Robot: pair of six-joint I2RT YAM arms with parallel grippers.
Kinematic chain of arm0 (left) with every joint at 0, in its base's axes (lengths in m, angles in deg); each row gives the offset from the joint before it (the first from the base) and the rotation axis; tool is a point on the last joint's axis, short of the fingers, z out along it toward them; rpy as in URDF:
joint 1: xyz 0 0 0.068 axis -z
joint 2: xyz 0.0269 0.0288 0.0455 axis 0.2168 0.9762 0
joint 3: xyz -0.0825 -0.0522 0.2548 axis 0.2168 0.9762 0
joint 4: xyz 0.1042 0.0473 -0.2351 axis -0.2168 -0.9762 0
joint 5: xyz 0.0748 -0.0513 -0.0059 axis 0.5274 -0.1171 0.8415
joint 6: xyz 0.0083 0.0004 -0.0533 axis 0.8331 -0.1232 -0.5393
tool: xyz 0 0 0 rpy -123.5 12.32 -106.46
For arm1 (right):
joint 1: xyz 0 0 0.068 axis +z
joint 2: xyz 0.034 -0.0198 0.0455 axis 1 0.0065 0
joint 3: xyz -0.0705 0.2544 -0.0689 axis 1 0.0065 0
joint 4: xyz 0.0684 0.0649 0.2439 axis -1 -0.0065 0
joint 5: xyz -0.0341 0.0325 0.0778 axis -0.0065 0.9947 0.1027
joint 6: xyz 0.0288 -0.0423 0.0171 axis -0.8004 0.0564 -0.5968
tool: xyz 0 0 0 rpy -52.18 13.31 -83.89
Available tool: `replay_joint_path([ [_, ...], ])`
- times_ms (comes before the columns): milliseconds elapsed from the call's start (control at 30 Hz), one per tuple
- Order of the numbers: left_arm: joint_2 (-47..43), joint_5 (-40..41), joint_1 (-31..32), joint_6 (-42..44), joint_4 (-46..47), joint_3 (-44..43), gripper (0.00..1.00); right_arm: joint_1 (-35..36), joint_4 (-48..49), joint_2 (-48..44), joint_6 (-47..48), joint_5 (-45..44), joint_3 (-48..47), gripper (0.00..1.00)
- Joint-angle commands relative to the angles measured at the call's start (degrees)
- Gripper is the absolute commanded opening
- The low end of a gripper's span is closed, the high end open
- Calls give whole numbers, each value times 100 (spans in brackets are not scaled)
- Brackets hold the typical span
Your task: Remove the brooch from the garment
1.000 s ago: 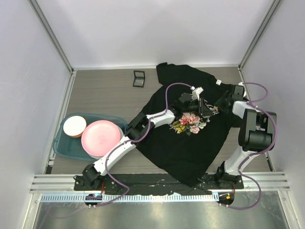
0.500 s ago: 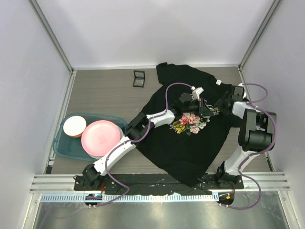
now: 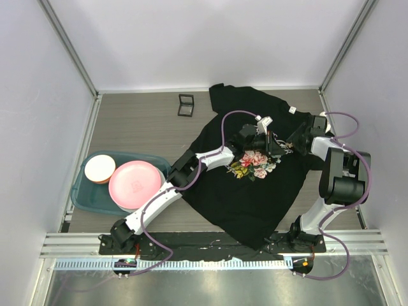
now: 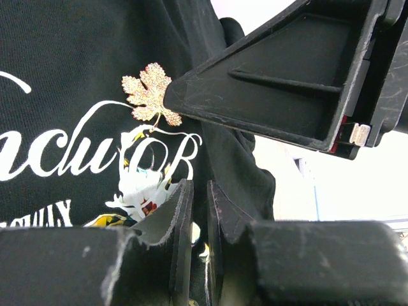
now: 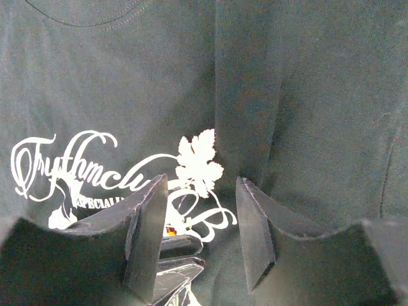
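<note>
Left claw (image 3: pixel 260 136) and right claw (image 3: pixel 292 145) are hovering tip to tip over the chest print of the garment (image 3: pixel 255 191), which is lying spread on the desk (image 3: pixel 140 127); from above, the brooch is too small to be picking out. Open room is lying mostly to the rear left, where only a small black case (image 3: pixel 186 105) is sitting, and the teal tray (image 3: pixel 81 191) with its pink plate (image 3: pixel 132 183) is sitting well apart at the left. The right arm is working close to the side wall (image 3: pixel 382 95), so a withdrawal is probably best going up and toward the middle. In the left wrist view, the left claw is standing almost pressed together and is seemingly pinching a raised fold of black cloth just below the brooch (image 4: pixel 146 95), a gold leaf sitting on the white script (image 4: pixel 95 150); one finger of the right claw is touching its right edge. In the right wrist view, the right claw is standing spread, with the brooch (image 5: pixel 199 162) lying just beyond the gap and a vertical fold (image 5: pixel 245 95) running close on its right. The grasp is looking like the step in hand: the right claw should be easing forward until both fingers are flanking the brooch, closing on metal and not the fold, with the left claw holding the cloth down, then pulling along the pin, not straight up.
</note>
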Motion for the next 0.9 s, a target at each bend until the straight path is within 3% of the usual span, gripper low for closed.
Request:
replay_joint_path([
  [0,-122,-5,43,124,-188,77,18,15,246,11,54,-113,-23,52],
  [400,-104,-40,69,116,-188,86,18,24,387,64,-7,-8,-137,31],
  [633,-104,-58,69,116,-206,77,18,24,387,169,-33,-201,-164,24],
  [867,-87,-49,69,98,-214,86,18,24,519,213,-16,-227,-216,1],
])
